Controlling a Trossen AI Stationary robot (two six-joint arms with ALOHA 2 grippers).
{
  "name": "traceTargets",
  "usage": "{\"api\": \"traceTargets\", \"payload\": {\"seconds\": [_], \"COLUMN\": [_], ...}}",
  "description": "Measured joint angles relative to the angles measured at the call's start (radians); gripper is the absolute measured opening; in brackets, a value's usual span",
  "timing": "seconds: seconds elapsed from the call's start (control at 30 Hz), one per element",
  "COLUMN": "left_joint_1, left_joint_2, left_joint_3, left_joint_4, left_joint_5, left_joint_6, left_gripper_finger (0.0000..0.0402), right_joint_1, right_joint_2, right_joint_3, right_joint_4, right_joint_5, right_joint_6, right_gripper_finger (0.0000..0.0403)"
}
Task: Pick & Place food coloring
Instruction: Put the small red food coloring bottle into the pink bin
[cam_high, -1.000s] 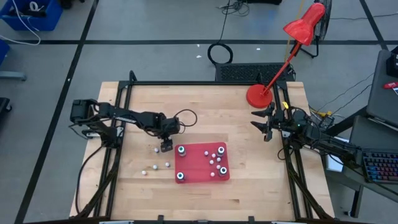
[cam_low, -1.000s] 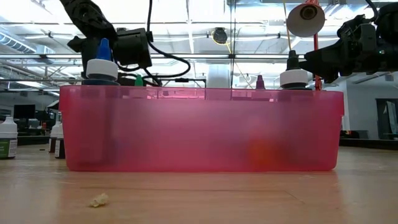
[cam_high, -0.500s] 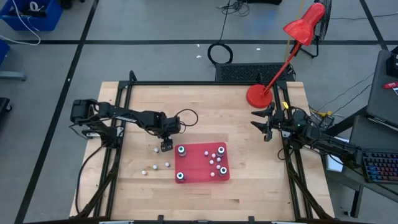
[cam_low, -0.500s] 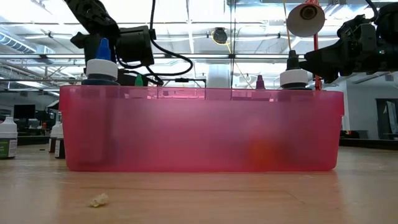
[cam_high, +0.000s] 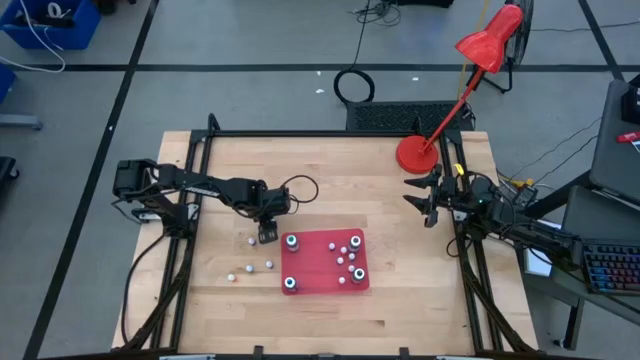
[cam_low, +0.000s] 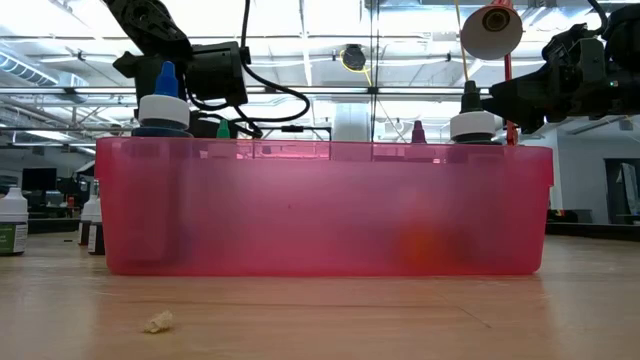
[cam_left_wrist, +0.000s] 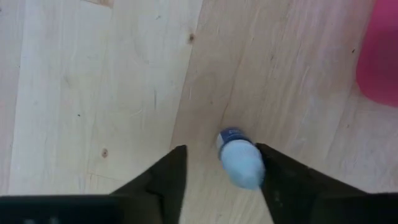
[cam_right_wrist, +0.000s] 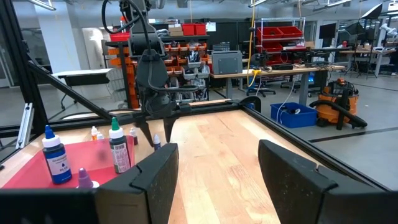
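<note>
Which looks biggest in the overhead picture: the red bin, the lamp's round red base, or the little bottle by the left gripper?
Largest to smallest, as seen from above:
1. The red bin.
2. The lamp's round red base.
3. The little bottle beside the left gripper, only a pale dot from this height.

No text, brand, number or sign can be read in any view. The blue-topped bottle (cam_right_wrist: 56, 163) beyond the right gripper's fingers (cam_right_wrist: 292, 180) carries a pale label with dark print, but the print is too small to make out. The small bottle (cam_left_wrist: 239, 160) between the left gripper's fingers (cam_left_wrist: 163, 180) shows a dark blue band with no legible marks. The bottle (cam_low: 12, 222) at the low view's edge has a green-and-white label, unreadable.
</note>
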Motion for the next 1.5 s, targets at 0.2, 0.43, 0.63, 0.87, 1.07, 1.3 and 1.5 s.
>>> {"api": "traceTargets", "payload": {"seconds": [0.2,0.43,0.63,0.87,1.07,1.3,1.5], "left_joint_1": [0.000,-0.004,-0.049,-0.079,-0.092,-0.158,-0.202], "left_joint_2": [0.000,-0.004,-0.006,-0.006,-0.011,-0.015,-0.015], "left_joint_3": [0.000,0.042,0.133,0.192,0.206,0.202,0.200], "left_joint_4": [-0.001,-0.081,-0.144,-0.158,-0.192,-0.428,-0.478], "left_joint_5": [0.000,-0.001,-0.027,-0.028,-0.003,0.086,0.002], "left_joint_6": [0.006,-0.009,0.006,0.006,0.006,-0.139,-0.300], "left_gripper_finger": [0.0077,0.0051,0.0001,0.0001,0.0017,0.0009,0.0065], "right_joint_1": [0.000,0.000,0.000,0.000,0.000,0.000,0.000], "right_joint_2": [0.000,0.000,0.000,0.000,0.000,0.000,0.000], "right_joint_3": [-0.001,-0.001,-0.001,-0.001,-0.001,0.000,0.000], "right_joint_4": [0.000,0.000,0.000,0.000,0.000,0.000,0.000], "right_joint_5": [0.000,0.000,0.000,0.000,0.000,0.000,0.000], "right_joint_6": [0.000,0.000,0.000,0.000,0.000,0.000,0.000], "right_gripper_finger": [0.0210,0.0210,0.0210,0.0210,0.0210,0.0210,0.0210]}}
